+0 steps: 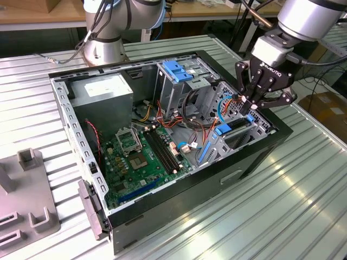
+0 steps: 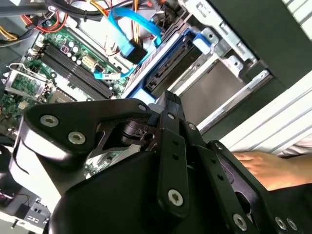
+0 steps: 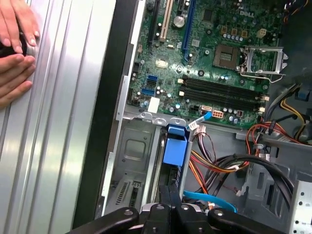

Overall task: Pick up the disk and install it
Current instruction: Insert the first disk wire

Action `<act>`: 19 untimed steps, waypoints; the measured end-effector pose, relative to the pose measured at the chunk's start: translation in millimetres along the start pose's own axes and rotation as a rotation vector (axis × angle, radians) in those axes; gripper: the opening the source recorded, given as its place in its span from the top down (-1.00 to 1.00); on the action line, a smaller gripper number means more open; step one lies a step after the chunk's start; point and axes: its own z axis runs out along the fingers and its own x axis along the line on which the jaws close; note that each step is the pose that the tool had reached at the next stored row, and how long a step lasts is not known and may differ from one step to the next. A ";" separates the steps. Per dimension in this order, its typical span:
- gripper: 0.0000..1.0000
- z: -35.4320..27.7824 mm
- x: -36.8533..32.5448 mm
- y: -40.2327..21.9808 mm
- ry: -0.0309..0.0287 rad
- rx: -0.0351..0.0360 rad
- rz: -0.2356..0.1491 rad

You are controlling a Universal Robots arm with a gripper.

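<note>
The disk [image 1: 223, 129] stands on edge in a bay of the open computer case [image 1: 255, 157], on the exterior view's right, and its bright blue caddy rail shows along the top. In both wrist views the blue rail of the disk [image 2: 165, 68] [image 3: 174, 146] lies between grey bay walls. My gripper [image 1: 251, 105] hangs right over the disk's outer end with its fingers together. The fingertips [image 3: 170, 191] reach the dark edge of the disk. I cannot tell whether they touch it. The gripper [image 2: 171, 100] holds nothing that I can see.
A blue bracket [image 1: 176, 69] tops the grey drive cage, with bundled cables [image 1: 195, 111] beside it. The green motherboard [image 1: 141, 157] covers the case floor. A person's hands [image 3: 14, 44] rest on the ribbed table beside the case. A grey fixture [image 1: 27, 211] sits at the exterior view's left.
</note>
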 end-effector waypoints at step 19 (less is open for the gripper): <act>0.80 0.2 0.2 -7.2 0.0034 -0.0012 -0.294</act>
